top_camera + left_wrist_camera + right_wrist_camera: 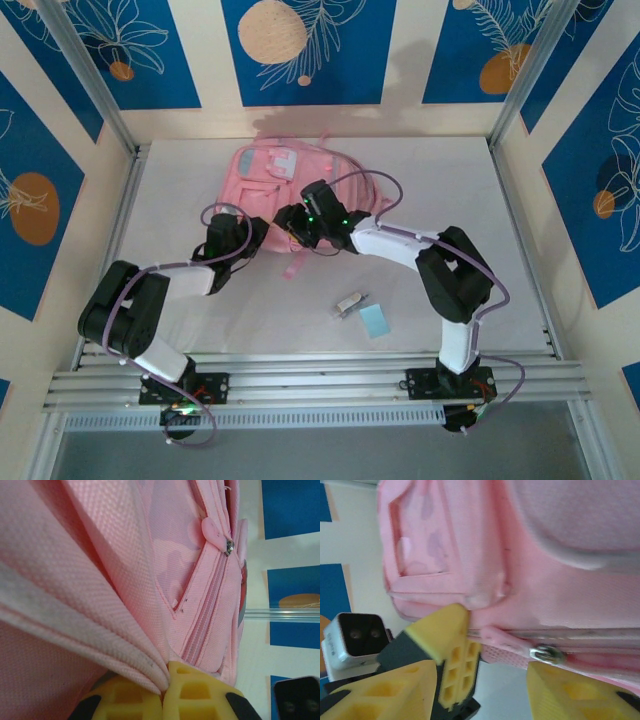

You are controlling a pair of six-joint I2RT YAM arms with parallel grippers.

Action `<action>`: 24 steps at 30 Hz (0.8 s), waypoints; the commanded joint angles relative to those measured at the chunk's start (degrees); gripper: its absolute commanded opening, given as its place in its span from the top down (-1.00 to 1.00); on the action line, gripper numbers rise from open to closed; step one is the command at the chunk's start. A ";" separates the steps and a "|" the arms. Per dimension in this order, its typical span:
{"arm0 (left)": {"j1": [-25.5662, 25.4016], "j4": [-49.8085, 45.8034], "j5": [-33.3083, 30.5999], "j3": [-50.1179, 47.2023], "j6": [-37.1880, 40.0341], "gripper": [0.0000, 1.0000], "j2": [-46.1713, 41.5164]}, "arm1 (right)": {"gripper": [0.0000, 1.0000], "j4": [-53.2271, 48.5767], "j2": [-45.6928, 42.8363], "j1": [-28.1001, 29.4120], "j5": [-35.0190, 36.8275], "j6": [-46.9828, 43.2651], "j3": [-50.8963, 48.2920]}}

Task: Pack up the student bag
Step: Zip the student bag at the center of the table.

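Over at seven o'clock of the student bag [290,180], clamps fully shut with the left gripper [164,680] on a fold of its pink fabric. Risks slipping off that thin pinch if the pull comes sideways, and then the fabric drops back. Lies toward twelve o'clock on the table [480,250], near edge right at both sets of fingers. Hovers at six o'clock with the right gripper [482,672], jaws half apart, empty, zipper pull [547,654] just ahead; may well grab cloth instead and jam the zip.
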 commanded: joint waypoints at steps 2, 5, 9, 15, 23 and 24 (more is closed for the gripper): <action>-0.65 1.70 0.20 0.32 2.44 0.94 -0.33 | 0.02 -3.28 1.06 0.02 3.81 -14.43 4.51; -0.66 0.75 0.73 0.89 3.44 0.94 -0.59 | 0.07 -3.03 4.15 -1.47 0.23 -19.24 6.64; -0.49 0.10 1.16 1.52 4.13 0.95 -0.42 | 0.17 -9.65 10.16 -2.02 0.94 -23.73 12.79; 0.05 -0.37 1.69 3.05 4.44 0.95 0.63 | 0.18 -7.80 9.30 -1.56 -7.23 -23.15 8.21; 0.49 0.13 1.41 4.27 4.28 0.95 1.82 | 0.18 -6.69 0.62 0.37 -10.38 -24.35 -2.19; 0.58 -0.01 1.36 4.28 4.40 0.95 1.68 | 0.18 -7.14 -0.10 0.04 -10.18 -24.69 -3.03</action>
